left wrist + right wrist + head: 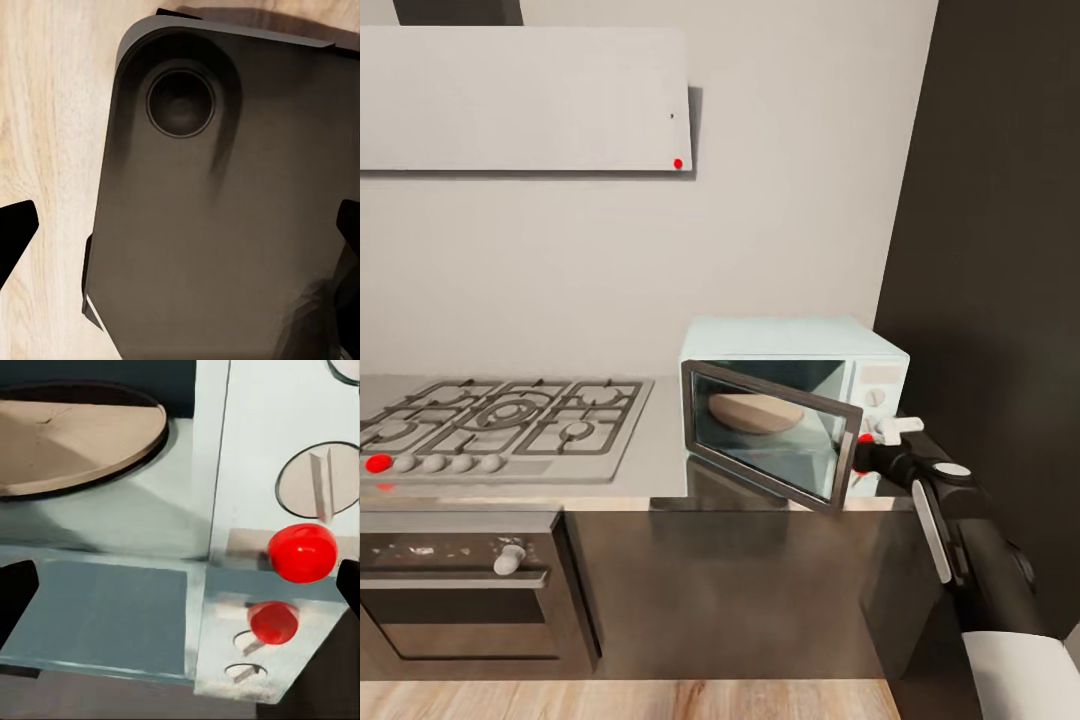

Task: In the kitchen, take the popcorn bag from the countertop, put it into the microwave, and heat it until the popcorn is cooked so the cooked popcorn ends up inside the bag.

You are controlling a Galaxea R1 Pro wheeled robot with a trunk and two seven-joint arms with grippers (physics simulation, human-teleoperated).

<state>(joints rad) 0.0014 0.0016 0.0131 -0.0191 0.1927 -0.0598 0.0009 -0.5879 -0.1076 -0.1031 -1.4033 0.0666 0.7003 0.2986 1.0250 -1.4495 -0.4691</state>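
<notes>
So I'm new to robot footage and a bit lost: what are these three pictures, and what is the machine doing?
It's a simulated two-armed robot in a kitchen. The big picture is from its head camera: a grey countertop with a gas hob and a pale blue microwave, door ajar. Its right gripper is by the door's free edge, holding nothing that I can see. The right wrist camera shows the tan turntable and a red button. The left wrist camera looks down at a dark part of the robot over wooden floor.
</notes>
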